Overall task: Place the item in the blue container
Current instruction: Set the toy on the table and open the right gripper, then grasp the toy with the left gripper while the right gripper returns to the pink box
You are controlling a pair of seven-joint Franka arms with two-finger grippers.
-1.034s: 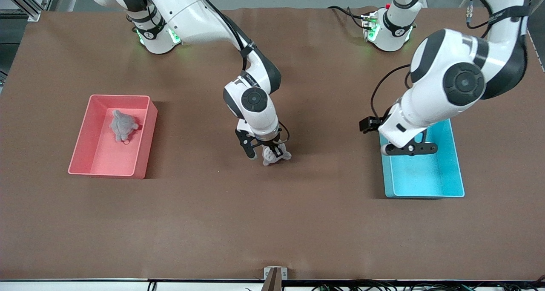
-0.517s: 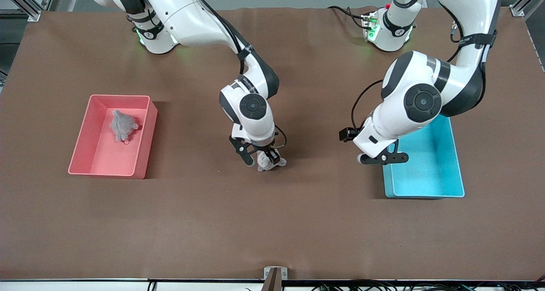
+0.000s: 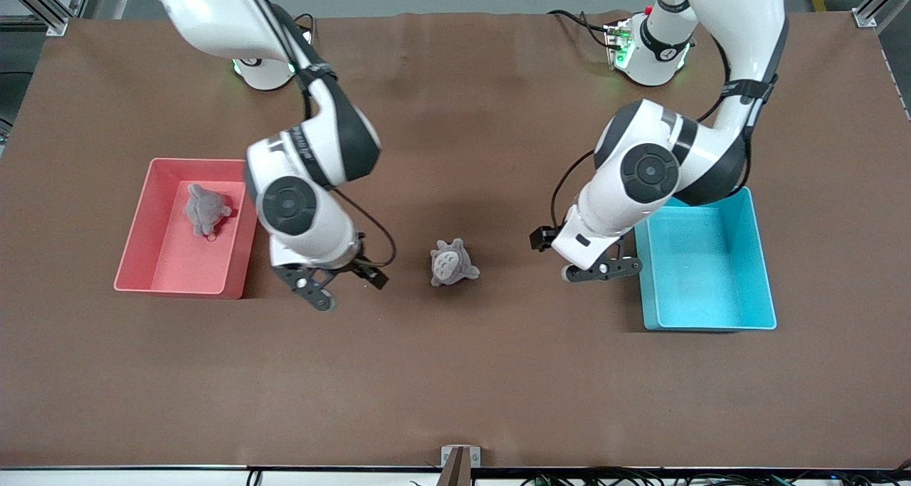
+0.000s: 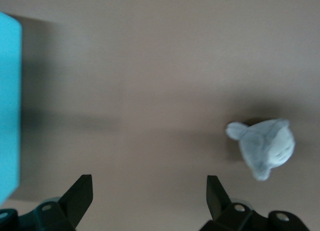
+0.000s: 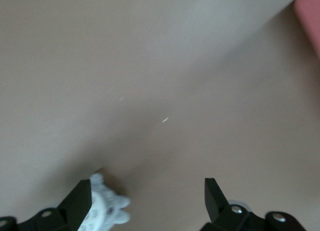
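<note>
The small grey plush toy (image 3: 453, 262) lies loose on the brown table (image 3: 455, 386) between the arms, the right gripper (image 3: 334, 287) spread empty beside the pink bin (image 3: 235, 258), the left gripper (image 3: 601, 270) spread empty over the table just beside the blue container (image 3: 761, 258).

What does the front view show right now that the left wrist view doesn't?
Only the front view shows the pink bin with a grey plush toy in it, the right gripper with jaws open over bare table beside that bin, and the whole inside of the blue container, which is empty. Only the left wrist view shows the left gripper from its own wrist, jaws wide open with nothing between them. Both show the small grey plush toy lying free on the brown table, and part of the blue container.
</note>
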